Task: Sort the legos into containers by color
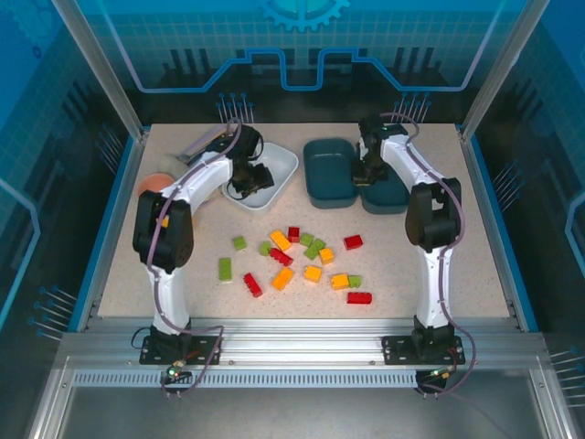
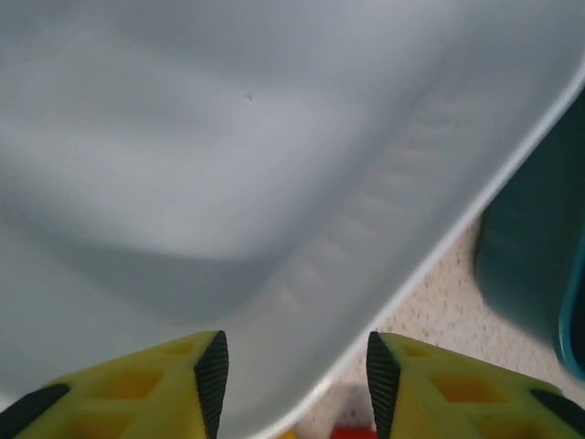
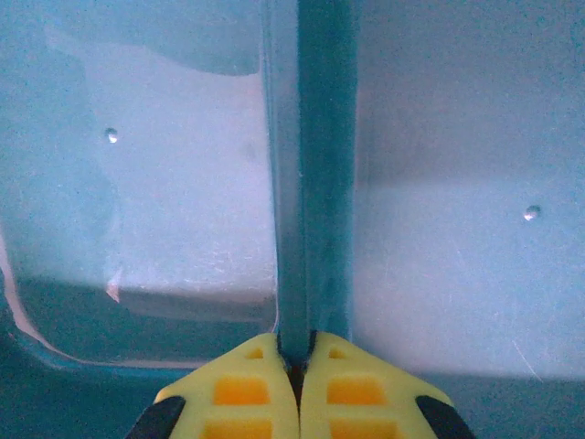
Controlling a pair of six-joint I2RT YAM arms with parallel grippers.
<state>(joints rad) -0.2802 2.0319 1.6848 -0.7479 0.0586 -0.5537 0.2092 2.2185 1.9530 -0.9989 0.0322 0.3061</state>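
Right tool (image 3: 297,368) closed at seam between teal trays (image 3: 439,183); retreat may drag them. Left tool (image 2: 294,370) open, empty, over white tray (image 2: 228,183); legos (image 1: 281,240) unsorted.

The white tray (image 1: 285,163) and the left teal tray (image 1: 329,172) stand apart, with a narrow strip of bare worktop (image 2: 437,306) running between them. The left teal tray and the right teal tray (image 1: 391,197) sit rim against rim, leaving no passage. The right claw (image 3: 299,366), fingers pressed together, occupies that seam. The left claw (image 2: 292,366), fingers spread, hangs over the white tray's open floor. The legos (image 1: 297,261) are scattered across mid-worktop, most with small gaps between them. Bare worktop lies along the near edge and at both sides of the scatter. The left arm (image 1: 169,229) and right arm (image 1: 434,219) arch over the side margins.
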